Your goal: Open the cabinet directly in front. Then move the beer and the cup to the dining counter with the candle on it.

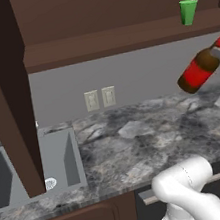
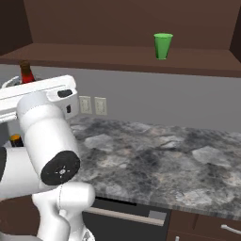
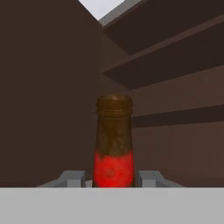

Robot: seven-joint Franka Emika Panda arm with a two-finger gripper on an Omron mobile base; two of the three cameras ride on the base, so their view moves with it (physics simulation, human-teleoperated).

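While clamping the beer (image 3: 113,144), the gripper (image 3: 114,178) tilts sideways.

Both base views look forward and down over the marbled worktop (image 1: 137,138), sharing the cup (image 1: 189,11) on the cabinet (image 1: 121,41) shelf; hand view sits close, staring along the beer (image 3: 113,140).

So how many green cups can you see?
1. The green cup stands upright on the open cabinet's shelf, up above the stone worktop. More could hide deeper in the cabinet.
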